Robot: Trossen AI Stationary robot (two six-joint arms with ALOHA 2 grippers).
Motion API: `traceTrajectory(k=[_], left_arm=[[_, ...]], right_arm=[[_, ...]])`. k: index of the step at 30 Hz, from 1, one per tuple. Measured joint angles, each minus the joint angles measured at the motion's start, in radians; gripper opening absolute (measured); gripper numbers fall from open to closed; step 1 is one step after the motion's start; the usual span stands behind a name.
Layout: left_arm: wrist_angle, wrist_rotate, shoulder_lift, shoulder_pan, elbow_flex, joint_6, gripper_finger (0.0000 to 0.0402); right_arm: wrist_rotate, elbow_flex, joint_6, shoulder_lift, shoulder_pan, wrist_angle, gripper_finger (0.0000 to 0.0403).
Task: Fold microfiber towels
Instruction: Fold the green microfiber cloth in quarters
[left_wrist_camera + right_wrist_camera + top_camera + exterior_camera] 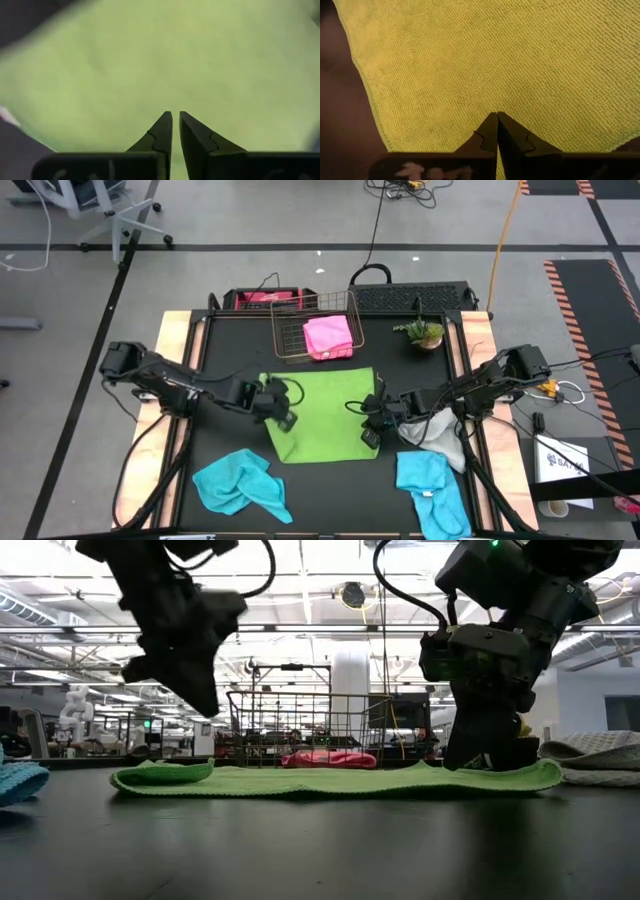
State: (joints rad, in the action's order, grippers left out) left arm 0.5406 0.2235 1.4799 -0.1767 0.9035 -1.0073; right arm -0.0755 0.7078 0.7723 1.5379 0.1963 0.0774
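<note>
Looking straight down, the lime green square microfiber towel (pixel 325 412) lies spread flat mid-table. The left gripper (pixel 282 408) reaches in over its left edge, the right gripper (pixel 371 420) over its right edge. A pink towel (pixel 328 337) sits in the copper wire basket (pixel 290 330); two turquoise towels (pixel 240 482) (pixel 430 488) lie crumpled near the front, a light grey one (pixel 436 432) just beside the right arm.

From table height, the left gripper (pixel 190 675) hangs above the green towel (pixel 330 778) while the right gripper (pixel 485 745) is down at it.

Both wrist views show fingers (pixel 162 132) (pixel 490 130) nearly or fully together, gripping nothing visible, green cloth beyond.
</note>
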Motion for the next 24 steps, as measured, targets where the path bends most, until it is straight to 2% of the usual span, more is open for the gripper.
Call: traceTrajectory(k=[4,9,13,19,24], left_arm=[[-0.022,-0.100,0.000,-0.054,0.000,0.030,0.0035],[-0.031,-0.137,0.000,-0.095,0.000,0.009,0.0036],[-0.099,-0.142,0.004,-0.130,0.000,0.035,0.0043],[-0.239,-0.179,0.078,-0.149,0.001,0.081,0.0099],[-0.246,-0.203,0.176,-0.153,0.001,0.042,0.0151]], right_arm=[[0.001,0.000,-0.002,0.000,0.000,-0.004,0.0000],[0.001,0.000,-0.006,0.000,0.000,-0.007,0.0000],[0.001,0.000,-0.006,0.000,0.000,-0.007,0.0000],[0.002,0.000,0.000,0.000,0.000,-0.007,0.0000],[0.002,0.001,0.006,0.000,0.000,-0.026,0.0000]])
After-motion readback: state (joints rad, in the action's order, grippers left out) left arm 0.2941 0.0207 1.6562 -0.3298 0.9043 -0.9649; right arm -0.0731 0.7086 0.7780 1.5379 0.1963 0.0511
